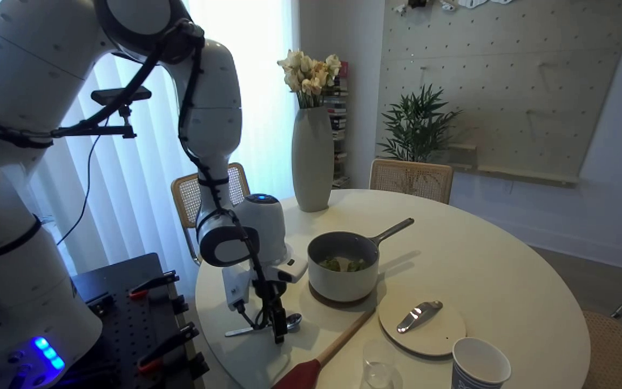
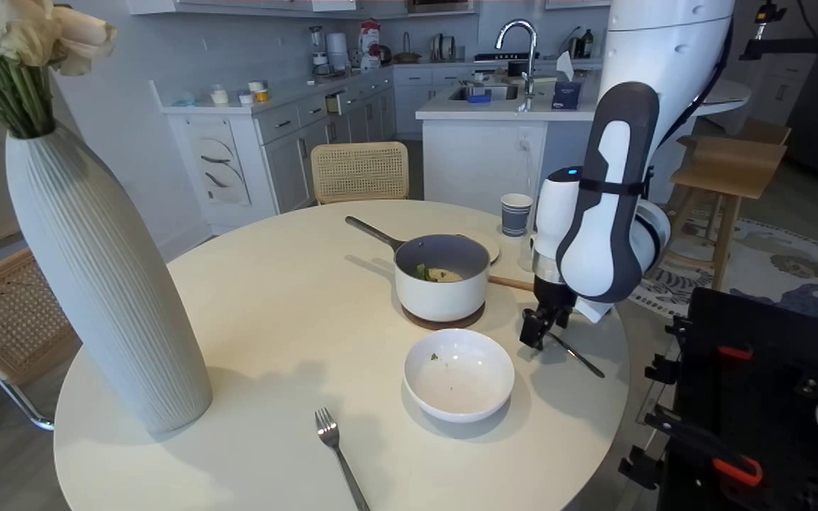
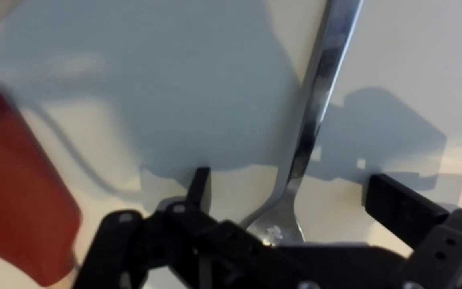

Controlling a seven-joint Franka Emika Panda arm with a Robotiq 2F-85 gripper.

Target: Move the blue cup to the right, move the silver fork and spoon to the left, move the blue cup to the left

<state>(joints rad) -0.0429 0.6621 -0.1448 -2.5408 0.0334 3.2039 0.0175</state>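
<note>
Silver spoon (image 3: 314, 118), jaws astride, handle toward robot base (image 1: 30, 313)

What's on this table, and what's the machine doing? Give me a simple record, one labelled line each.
Machine: black end effector open; a shiny silver metal spoon runs between its jaws in the wrist view, not gripped
Utensil: slim silver metal fork, apart from a round white bowl
Drinkware: blue-and-white paper cup, upright near a round pale plate
Cookware: grey-handled white saucepan on a round brown mat, green food inside
Cooking tool: wooden-handled red spatula
Unclear: shiny metal piece on the plate
</note>
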